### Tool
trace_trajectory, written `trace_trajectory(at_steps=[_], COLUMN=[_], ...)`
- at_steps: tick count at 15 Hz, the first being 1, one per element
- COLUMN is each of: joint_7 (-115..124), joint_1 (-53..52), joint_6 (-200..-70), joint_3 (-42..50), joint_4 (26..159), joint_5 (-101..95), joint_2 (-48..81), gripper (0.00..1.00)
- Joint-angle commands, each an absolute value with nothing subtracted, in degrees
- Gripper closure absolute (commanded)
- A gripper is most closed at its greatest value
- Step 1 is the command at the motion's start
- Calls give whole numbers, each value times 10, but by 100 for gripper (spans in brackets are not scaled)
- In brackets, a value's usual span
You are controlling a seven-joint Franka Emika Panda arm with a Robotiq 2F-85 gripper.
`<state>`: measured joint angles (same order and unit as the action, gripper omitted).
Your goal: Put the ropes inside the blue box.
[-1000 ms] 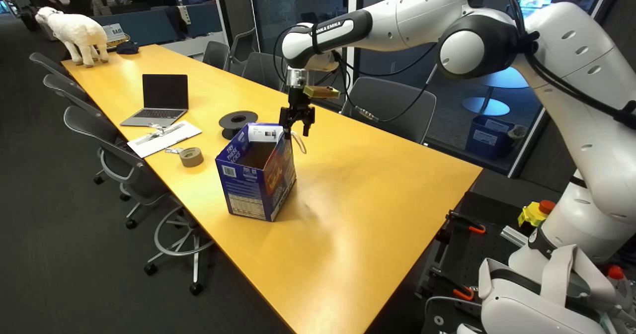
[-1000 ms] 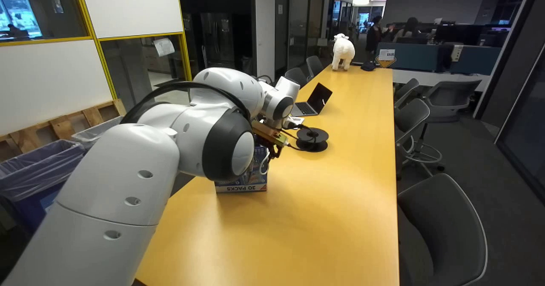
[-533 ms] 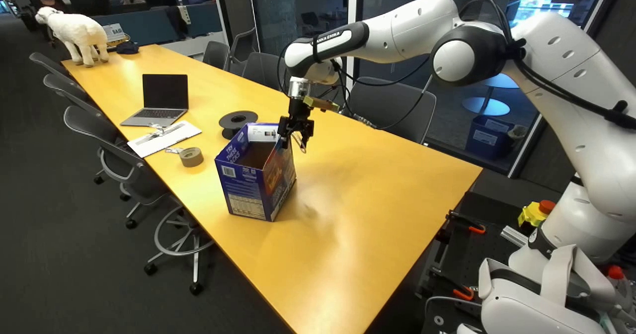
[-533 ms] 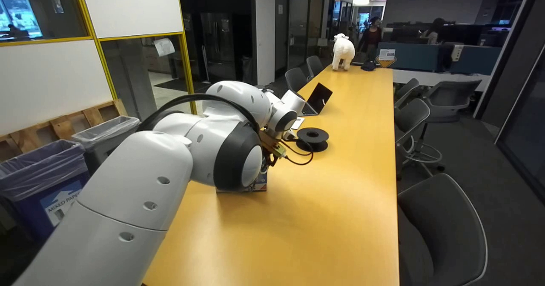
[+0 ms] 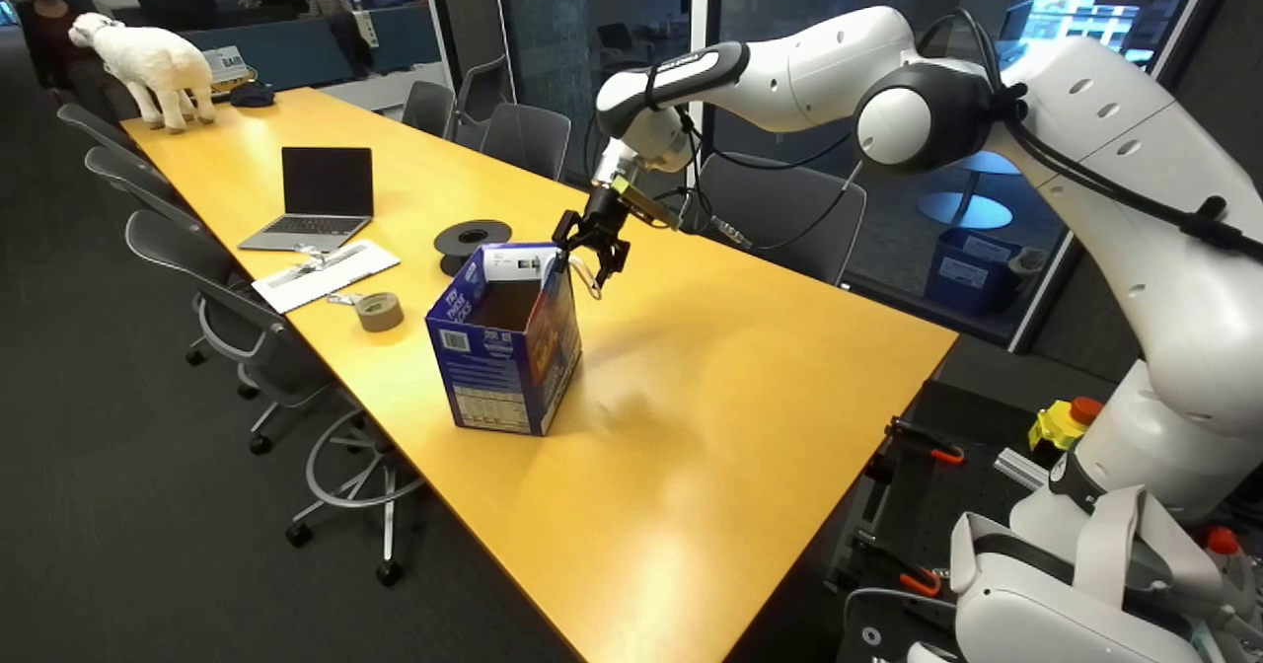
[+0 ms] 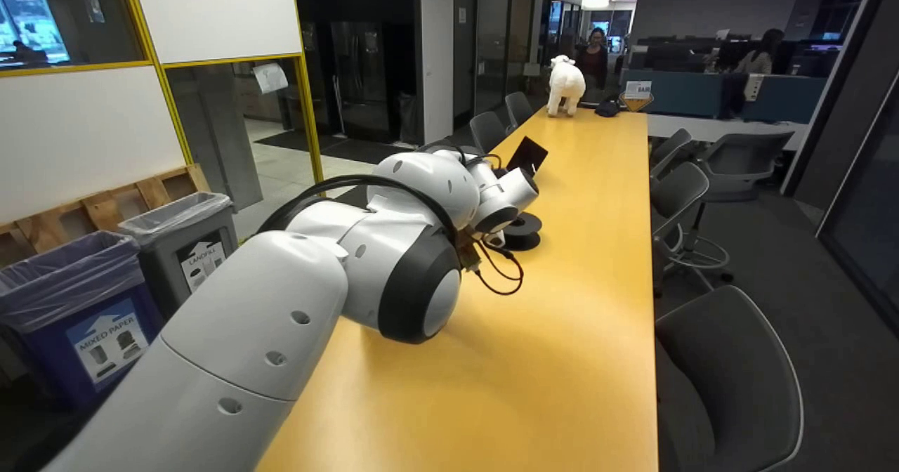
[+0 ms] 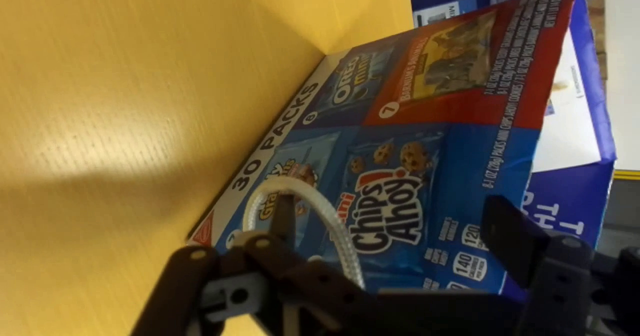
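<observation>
The rope [image 7: 312, 195] was seen in the wrist view as a pale braided loop, arched just past the tip of a dark finger [image 7: 284, 221] and set against the printed outer face of the blue box [image 7: 465, 151], so at least that stretch was found outside. The jaws of the gripper [image 7: 390, 210] were spread really wide with nothing visibly pinched, and whether the loop was hooked on that finger or just lined up with it couldn't be told (both ends were hidden behind the gripper, annoyingly). In an exterior view the gripper was tilted, with its fingertips positioned right by the box's far top corner; whether the box was touched couldn't be made out. The box was stood upright on the yellow wooden table [image 5: 740, 397]. Further back, a roll of tape [image 5: 380, 316] was parked near the table edge, then a white sheet [image 5: 342, 277] was laid out with some small stuff [image 5: 314, 259] on top. Just past the box a black spool [image 5: 472, 247] was set down, and behind that a laptop [image 5: 328, 187] was flipped open, screen dark. Way down at the far end, a woolly white sheep figure [image 5: 153, 59] was stood on the table.
</observation>
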<state>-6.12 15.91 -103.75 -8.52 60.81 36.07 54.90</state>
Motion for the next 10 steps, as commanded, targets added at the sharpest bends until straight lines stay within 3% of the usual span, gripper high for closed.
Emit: trace_trajectory(at_steps=[1, 8, 10], joint_7=[-55, -69, -69], joint_1=[170, 172, 172], joint_6=[-1048, -1055, -1055], joint_3=[-96, -90, -88], joint_4=[579, 582, 580], joint_5=[409, 482, 492], joint_2=[573, 588, 589], gripper=[34, 89, 98])
